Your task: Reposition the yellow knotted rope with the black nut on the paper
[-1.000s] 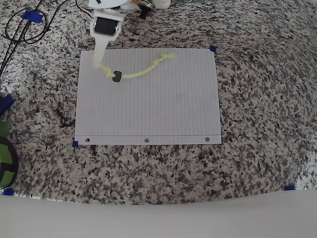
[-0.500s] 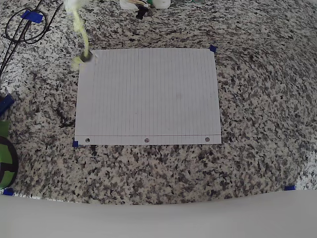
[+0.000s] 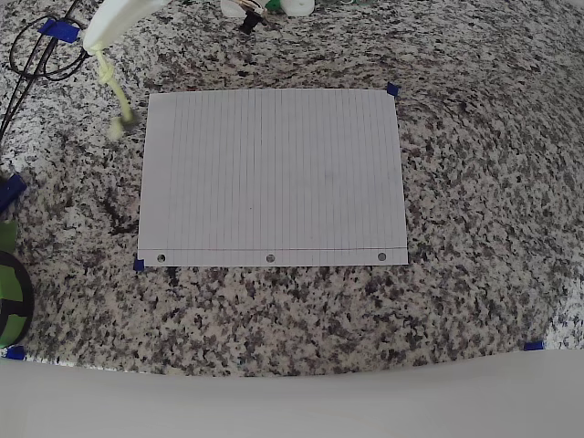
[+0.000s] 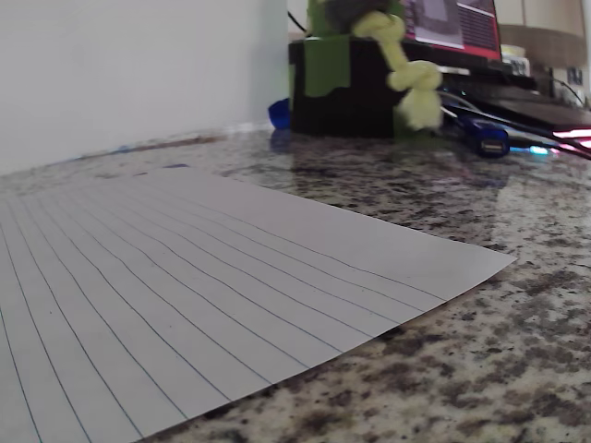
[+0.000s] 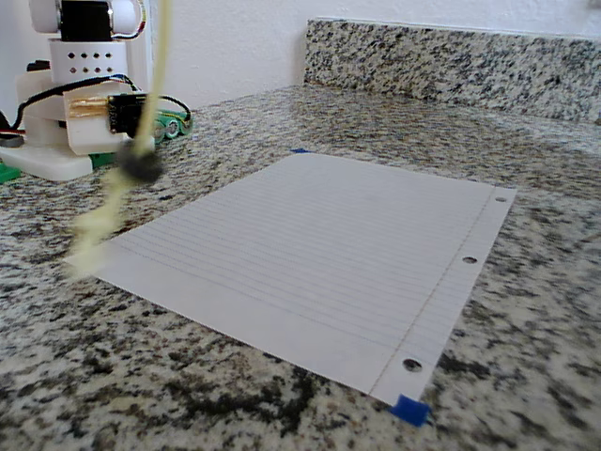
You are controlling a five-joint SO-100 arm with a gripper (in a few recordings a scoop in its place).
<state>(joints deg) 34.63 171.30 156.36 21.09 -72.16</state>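
The paper (image 3: 274,178) lies flat on the granite counter, its three punched holes along the near edge. My gripper (image 3: 99,44) is at the top left of the overhead view, shut on the upper end of the yellow knotted rope (image 3: 114,96). The rope hangs in the air, just left of the paper's left edge. In the fixed view the rope (image 5: 150,85) dangles blurred, with the black nut (image 5: 141,167) riding partway down it and the loose end near the paper's (image 5: 319,244) corner. One knot of the rope (image 4: 416,85) shows in the wrist view above the paper (image 4: 185,277).
Black cables (image 3: 41,55) loop at the top left. Blue tape marks (image 3: 392,89) sit at the paper's corners. A green and black object (image 3: 9,292) lies at the left edge. The arm's white base (image 5: 80,89) stands behind the paper. A dark box (image 4: 360,88) stands on the counter.
The rope, with the nut on it, was lifted off the paper's upper part. It swung left past the top-left corner and now hangs beyond the left edge.
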